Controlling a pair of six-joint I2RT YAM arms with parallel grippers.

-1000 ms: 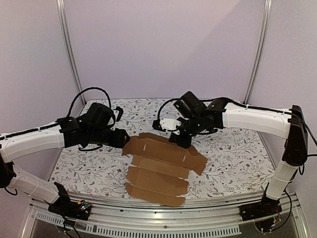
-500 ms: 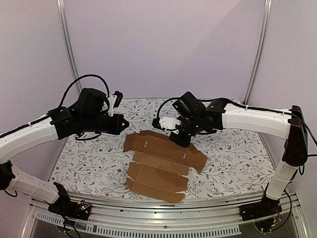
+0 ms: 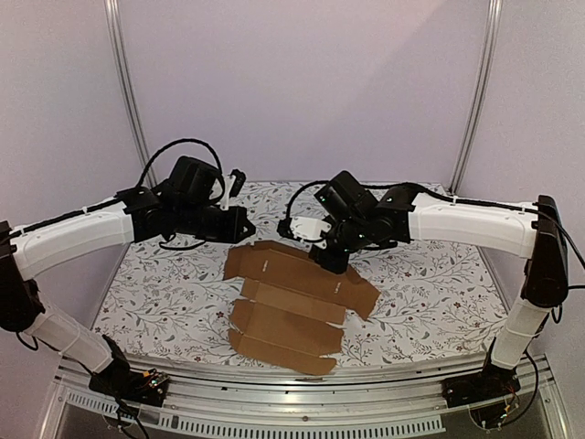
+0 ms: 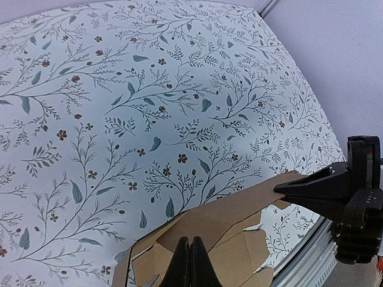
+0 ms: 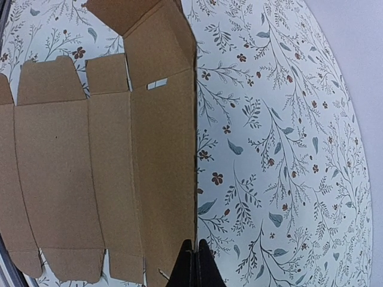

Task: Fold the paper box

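Right hand (image 5: 194,254) pinches the paper box (image 5: 90,179) at its far edge.

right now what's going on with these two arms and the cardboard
Two robot arms are working on a brown cardboard sheet on the flower-patterned table. The right gripper is shut at the sheet's far edge, seemingly pinching it. The left gripper is shut too, hovering by the far left corner without clearly holding anything. Most of the sheet lies flat, unfolded.
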